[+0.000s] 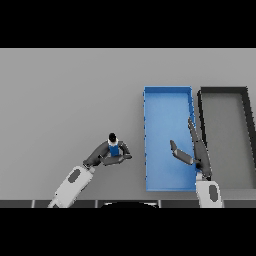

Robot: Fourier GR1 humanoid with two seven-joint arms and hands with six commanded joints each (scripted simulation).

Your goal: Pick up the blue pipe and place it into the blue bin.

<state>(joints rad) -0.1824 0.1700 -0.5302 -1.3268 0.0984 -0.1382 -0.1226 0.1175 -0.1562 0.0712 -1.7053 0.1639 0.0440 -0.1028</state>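
1. The left hand (111,154) is curling round the blue pipe (114,149) on the grey tabletop (70,100), apparently securing it for lifting.
2. The right hand (192,150) is hovering over the blue bin (167,91), fingers straight, holding nothing.

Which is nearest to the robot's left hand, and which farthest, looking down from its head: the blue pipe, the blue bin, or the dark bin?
1. Blue pipe: inside the left hand, its fingers curled round it.
2. Blue bin: to the hand's right, with table between; the right hand hangs over it.
3. Dark bin: farthest, beyond the blue bin at the right edge.
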